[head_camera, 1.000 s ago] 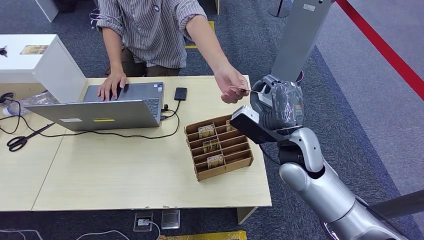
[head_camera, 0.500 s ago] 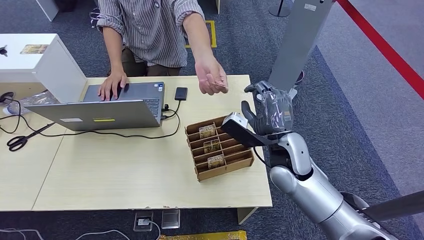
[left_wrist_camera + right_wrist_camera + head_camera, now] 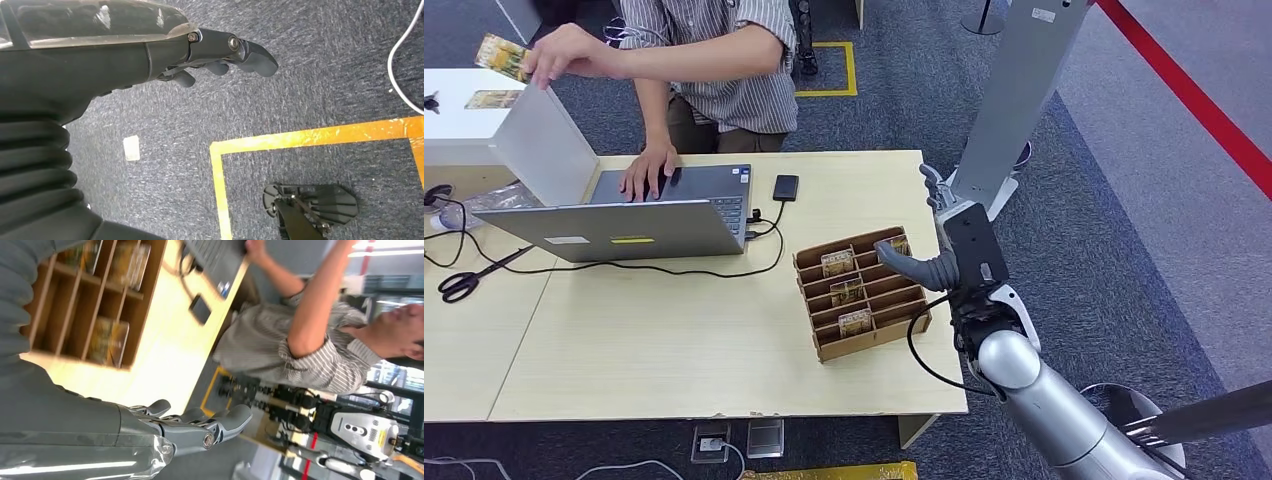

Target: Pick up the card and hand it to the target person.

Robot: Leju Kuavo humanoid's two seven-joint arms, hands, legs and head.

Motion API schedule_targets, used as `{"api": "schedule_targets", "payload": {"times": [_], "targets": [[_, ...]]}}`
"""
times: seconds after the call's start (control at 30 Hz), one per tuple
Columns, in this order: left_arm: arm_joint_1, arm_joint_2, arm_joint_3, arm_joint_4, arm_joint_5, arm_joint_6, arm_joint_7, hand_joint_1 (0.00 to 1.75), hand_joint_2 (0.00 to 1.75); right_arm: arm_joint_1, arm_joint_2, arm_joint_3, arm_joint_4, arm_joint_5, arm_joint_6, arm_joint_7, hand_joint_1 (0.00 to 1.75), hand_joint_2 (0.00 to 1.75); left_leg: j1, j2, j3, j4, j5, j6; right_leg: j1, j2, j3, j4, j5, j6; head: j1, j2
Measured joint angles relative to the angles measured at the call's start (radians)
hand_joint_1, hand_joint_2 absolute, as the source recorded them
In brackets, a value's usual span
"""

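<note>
The card is in the person's hand, held up at the far left above the white box. The person's other hand rests on the laptop. My right hand hovers at the table's right edge beside the cardboard rack, fingers spread and holding nothing. In the right wrist view the same right hand stretches its fingers out past the rack. My left hand hangs over the carpet, fingers loosely extended and empty.
The rack holds several more cards. A phone and cables lie behind it, and scissors lie at the left edge of the table. A grey pillar stands just beyond my right hand. Red tape runs across the floor.
The person took the card from my right hand and swung it far left above the white box. My right hand came down and turned, now empty.
</note>
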Motion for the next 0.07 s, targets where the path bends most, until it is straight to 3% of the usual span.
{"api": "schedule_targets", "payload": {"times": [0.07], "targets": [[0.001,0.000,0.004,0.000,0.001,-0.001,-0.001,0.00,0.00,0.024,-0.004,-0.011,-0.021,-0.059,0.000,-0.024,0.00,1.75,0.000,0.000,0.000,0.000,0.000,0.000,0.000,0.000,0.000,0.000,0.000,0.000,0.000,0.000]]}}
